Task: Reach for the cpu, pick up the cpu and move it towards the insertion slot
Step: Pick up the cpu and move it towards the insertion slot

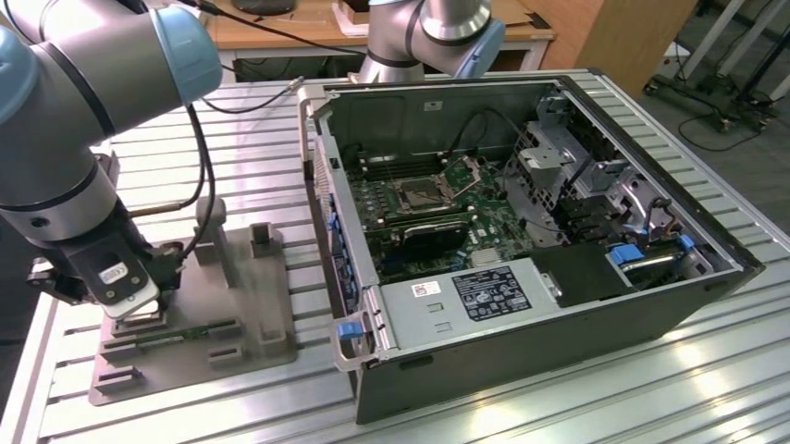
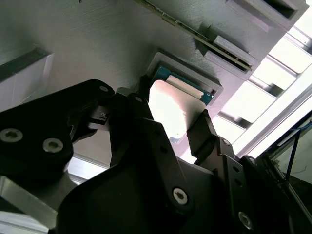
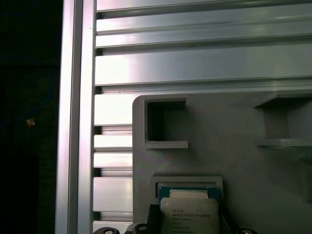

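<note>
The cpu [image 3: 189, 215], a thin square chip with a silvery top on a green base, lies in a framed recess of the grey plastic fixture [image 3: 229, 151]. In the second wrist view the cpu [image 2: 171, 108] sits between my dark fingers [image 2: 204, 130], which press against two opposite edges. My gripper [image 1: 136, 313] is shut on the cpu, low over the fixture [image 1: 240, 305] at the exterior view's left. The insertion slot [image 1: 417, 193], a silver-framed socket with its hinged frame raised, lies on the motherboard inside the open computer case, well off to the exterior view's right.
The open computer case [image 1: 691, 277] fills the exterior view's right, its near wall [image 1: 327, 213] standing between the fixture and the motherboard. A green memory stick [image 1: 185, 333] lies in the fixture. A second arm [image 1: 432, 37] stands behind the case. The slatted metal table [image 1: 593, 407] carries everything.
</note>
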`<state>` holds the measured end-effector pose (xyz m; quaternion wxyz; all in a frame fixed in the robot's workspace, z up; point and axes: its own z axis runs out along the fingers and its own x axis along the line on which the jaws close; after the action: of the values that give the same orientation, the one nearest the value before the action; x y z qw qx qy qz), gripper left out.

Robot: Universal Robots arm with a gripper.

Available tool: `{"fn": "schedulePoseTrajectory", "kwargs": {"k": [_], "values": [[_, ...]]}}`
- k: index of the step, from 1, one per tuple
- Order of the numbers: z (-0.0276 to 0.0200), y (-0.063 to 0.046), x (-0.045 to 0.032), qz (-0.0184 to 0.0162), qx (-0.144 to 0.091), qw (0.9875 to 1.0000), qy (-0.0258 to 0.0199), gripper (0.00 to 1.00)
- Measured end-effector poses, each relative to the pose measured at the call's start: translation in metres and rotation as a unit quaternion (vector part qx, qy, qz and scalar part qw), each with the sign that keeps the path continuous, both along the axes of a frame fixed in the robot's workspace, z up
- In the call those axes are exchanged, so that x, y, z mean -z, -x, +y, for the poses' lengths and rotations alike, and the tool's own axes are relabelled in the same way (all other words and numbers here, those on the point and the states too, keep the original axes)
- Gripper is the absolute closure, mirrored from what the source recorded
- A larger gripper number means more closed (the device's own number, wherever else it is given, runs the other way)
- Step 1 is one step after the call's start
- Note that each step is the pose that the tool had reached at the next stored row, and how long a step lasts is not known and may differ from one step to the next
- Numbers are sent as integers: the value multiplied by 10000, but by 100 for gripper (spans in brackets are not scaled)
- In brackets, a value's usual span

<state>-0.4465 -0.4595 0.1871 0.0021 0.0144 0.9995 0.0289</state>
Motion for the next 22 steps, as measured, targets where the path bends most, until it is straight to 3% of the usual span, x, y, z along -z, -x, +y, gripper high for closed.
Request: {"fn": "schedulePoseTrajectory", "kwargs": {"k": [22], "values": [[0, 0, -76, 0, 0, 10000, 0, 45]]}}
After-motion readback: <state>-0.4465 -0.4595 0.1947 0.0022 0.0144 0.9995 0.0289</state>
